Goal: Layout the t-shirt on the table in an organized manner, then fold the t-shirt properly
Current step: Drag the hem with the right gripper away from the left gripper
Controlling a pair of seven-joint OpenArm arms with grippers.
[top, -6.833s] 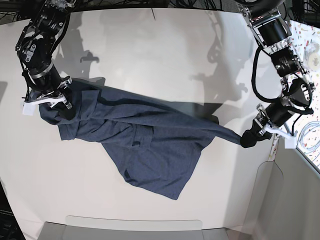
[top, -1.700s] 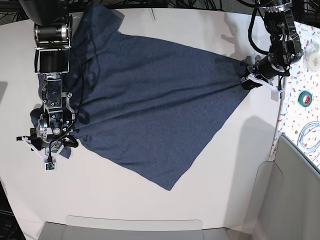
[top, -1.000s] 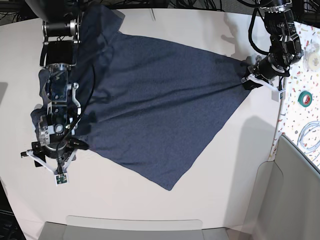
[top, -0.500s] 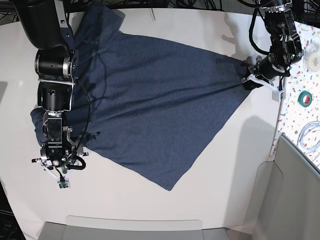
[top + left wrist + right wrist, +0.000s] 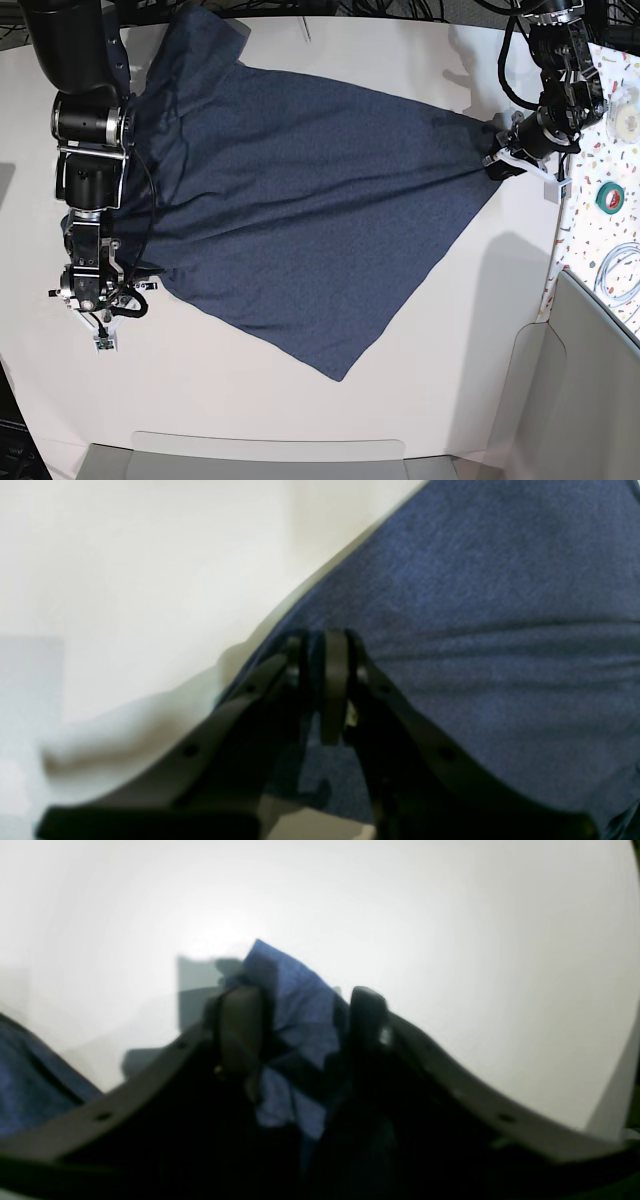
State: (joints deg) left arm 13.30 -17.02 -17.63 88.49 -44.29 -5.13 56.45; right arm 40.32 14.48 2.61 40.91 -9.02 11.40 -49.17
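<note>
The navy t-shirt (image 5: 300, 200) lies spread across the white table (image 5: 250, 400), stretched between both grippers, with no lettering showing. My left gripper (image 5: 497, 163) is at the right side of the base view, shut on a bunched corner of the shirt. In the left wrist view its fingertips (image 5: 336, 680) are pressed together on the cloth (image 5: 500, 605). My right gripper (image 5: 100, 295) is at the shirt's left lower edge and points down. In the right wrist view this gripper (image 5: 302, 1015) has a fold of blue cloth (image 5: 295, 990) between its fingers, over the table (image 5: 450, 915).
A speckled surface (image 5: 590, 230) runs along the right edge with a green tape roll (image 5: 611, 195) and a coiled cable (image 5: 620, 270). A grey panel (image 5: 590, 400) stands at the lower right. A pale tray edge (image 5: 270, 455) lies along the front.
My right gripper has moved down the shirt's left edge and then back up a little, and its arm has swung further left. The left gripper and its corner have moved across and down closer to the table.
</note>
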